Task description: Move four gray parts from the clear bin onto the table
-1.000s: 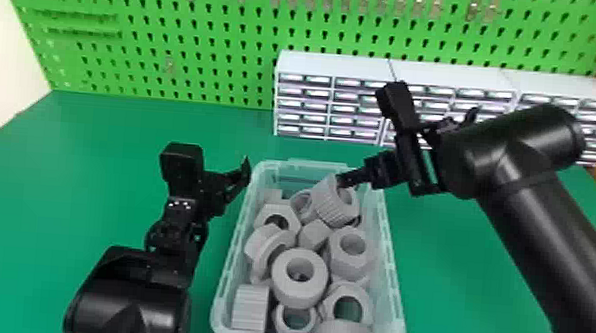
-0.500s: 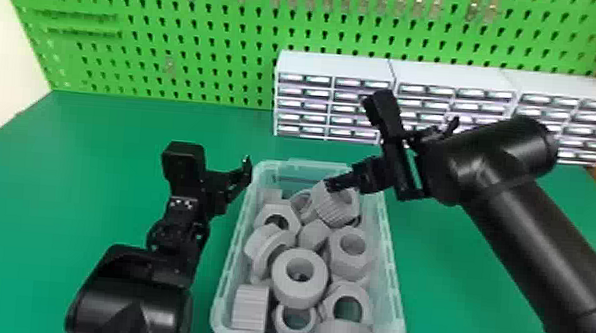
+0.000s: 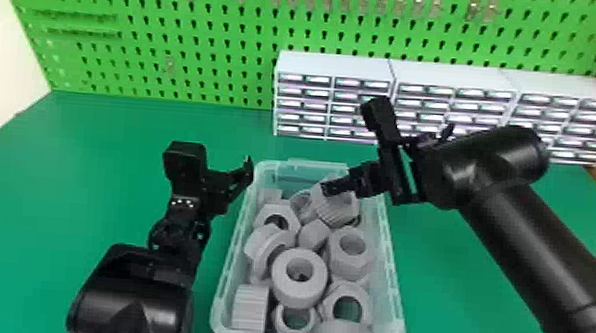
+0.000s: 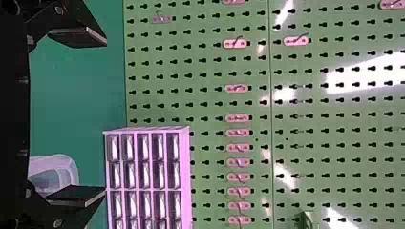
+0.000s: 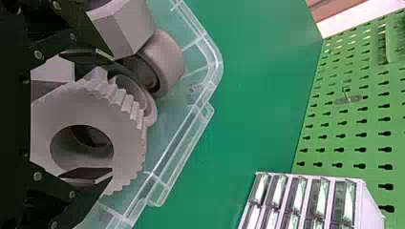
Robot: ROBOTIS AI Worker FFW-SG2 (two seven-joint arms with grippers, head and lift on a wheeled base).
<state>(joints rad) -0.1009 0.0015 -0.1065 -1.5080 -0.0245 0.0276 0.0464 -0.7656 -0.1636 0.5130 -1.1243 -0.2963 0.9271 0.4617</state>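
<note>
Left wrist view, left claw (image 4: 105, 116): pads well apart, nothing between them; in the head view it sits just left of the bin.
Table (image 3: 60, 187): on the left claw's outer side and reaching behind both claws.
Clear bin (image 3: 396, 290): between the claws, its gray parts (image 3: 299, 276) heaped mostly nearer the robot than the right claw.
Ribbed ring (image 3: 341, 209): tilted under the right claw's tip, at the bin's far end; likely the pick.
Right claw (image 5: 112, 114): apart, one pad over the ring's face by its bore, the other past its teeth; I cannot tell whether either touches.
Grip: best to square both pads to the ring, sink them deep enough, close evenly, then lift straight above the wall before swinging sideways.
In the way: hexagonal part (image 5: 126, 26) and smooth ring (image 5: 167, 62) crowd the pad past the teeth and could jam it.
Drawer cabinets (image 3: 334, 63): behind the right claw; mind the wrist.
</note>
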